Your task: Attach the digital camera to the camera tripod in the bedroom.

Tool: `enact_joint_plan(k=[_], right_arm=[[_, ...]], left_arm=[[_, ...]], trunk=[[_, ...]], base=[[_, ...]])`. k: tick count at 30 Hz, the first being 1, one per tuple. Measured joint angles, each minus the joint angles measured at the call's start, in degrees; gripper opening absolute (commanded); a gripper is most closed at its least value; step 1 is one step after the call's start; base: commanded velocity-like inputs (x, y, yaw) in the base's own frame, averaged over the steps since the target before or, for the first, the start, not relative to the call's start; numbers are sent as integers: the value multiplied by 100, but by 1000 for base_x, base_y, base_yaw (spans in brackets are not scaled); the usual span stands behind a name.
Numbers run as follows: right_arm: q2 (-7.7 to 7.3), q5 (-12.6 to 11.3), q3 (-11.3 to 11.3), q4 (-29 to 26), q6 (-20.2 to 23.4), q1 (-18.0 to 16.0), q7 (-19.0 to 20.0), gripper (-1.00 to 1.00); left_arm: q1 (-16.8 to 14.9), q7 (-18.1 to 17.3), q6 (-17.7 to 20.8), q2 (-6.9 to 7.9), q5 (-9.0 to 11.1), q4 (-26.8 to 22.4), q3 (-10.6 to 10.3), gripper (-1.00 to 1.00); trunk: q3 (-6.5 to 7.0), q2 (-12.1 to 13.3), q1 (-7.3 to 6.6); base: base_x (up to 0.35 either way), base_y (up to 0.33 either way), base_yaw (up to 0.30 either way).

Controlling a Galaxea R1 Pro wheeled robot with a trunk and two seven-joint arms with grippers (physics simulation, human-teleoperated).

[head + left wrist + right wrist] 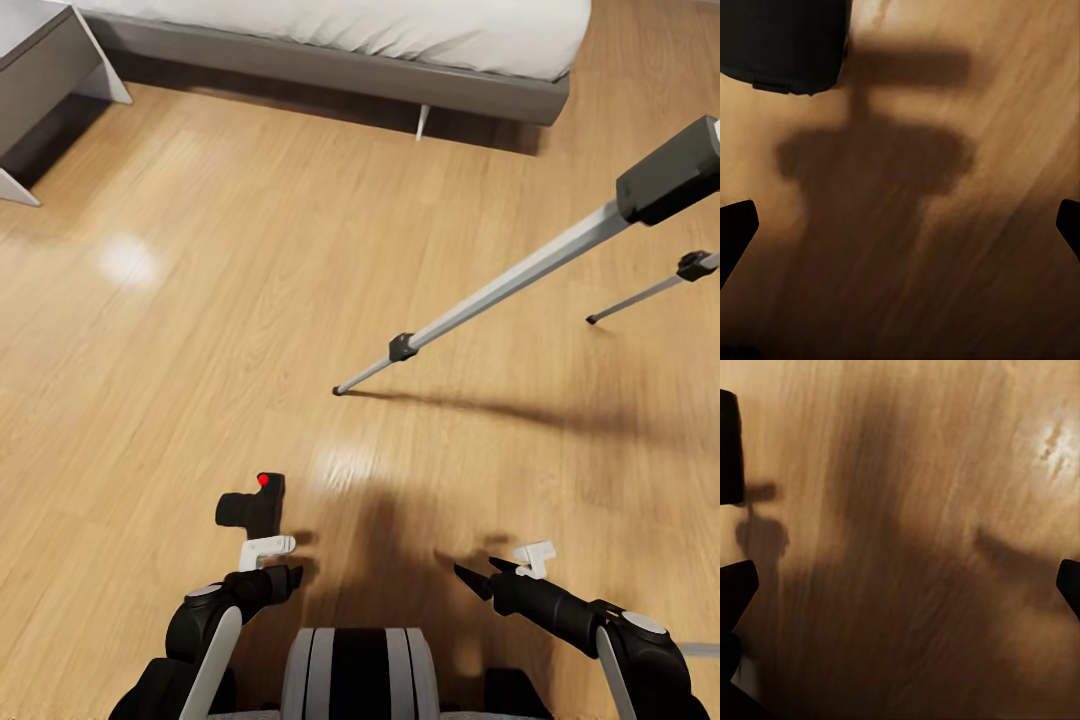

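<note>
A light wood floor (200, 330) with long planks and two pale glossy glints of light ran up to a low grey bed (330, 68) carrying a white mattress (400, 25), while a grey cabinet (40, 70) on white legs stood at the far left corner.

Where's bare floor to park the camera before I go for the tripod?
Widest bare wood floor lies between the bed, the grey furniture and the digital camera. It is crowded to the right, where the camera tripod legs slant across, and near the left gripper and right gripper.
</note>
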Motion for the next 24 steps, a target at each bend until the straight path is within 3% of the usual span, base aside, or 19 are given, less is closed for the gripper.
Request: enact_joint_plan(k=[5,24], right_arm=[[-2,0,0,4,6,0,0,100],[7,-1,-4,5,1,0,0,100]], left_arm=[[0,14,0,0,0,0,0,100],[0,225,-47,-16,-70,9,-7,100]], trunk=[[-111,-7,13],[-112,-7,13]], base=[[0,0,0],[0,0,0]])
